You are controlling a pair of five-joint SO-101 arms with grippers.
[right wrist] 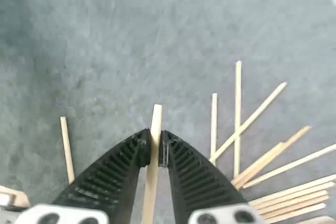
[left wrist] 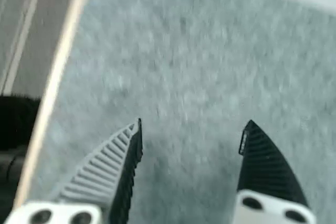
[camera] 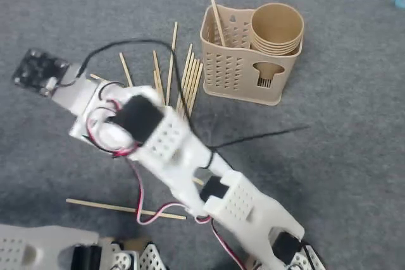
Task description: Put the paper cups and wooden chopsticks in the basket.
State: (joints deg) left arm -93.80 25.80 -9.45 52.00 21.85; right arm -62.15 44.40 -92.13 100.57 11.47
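A beige perforated basket (camera: 231, 67) stands at the back of the grey carpet, holding a stack of paper cups (camera: 276, 26) and one upright chopstick (camera: 216, 9). Several wooden chopsticks (camera: 185, 79) lie fanned just to the basket's left, and another chopstick (camera: 125, 209) lies near the front. My right gripper (right wrist: 153, 141) is shut on a single chopstick (right wrist: 156, 116), high over the carpet, with the fanned chopsticks (right wrist: 239, 129) beside it. My left gripper (left wrist: 191, 135) is open over bare carpet with nothing between its fingers.
The right arm (camera: 190, 156) stretches from the front right across the middle to the left, trailing black and red cables. The left arm's base (camera: 44, 251) sits at the front left corner. A pale edge strip (left wrist: 58, 72) borders the carpet by the left gripper.
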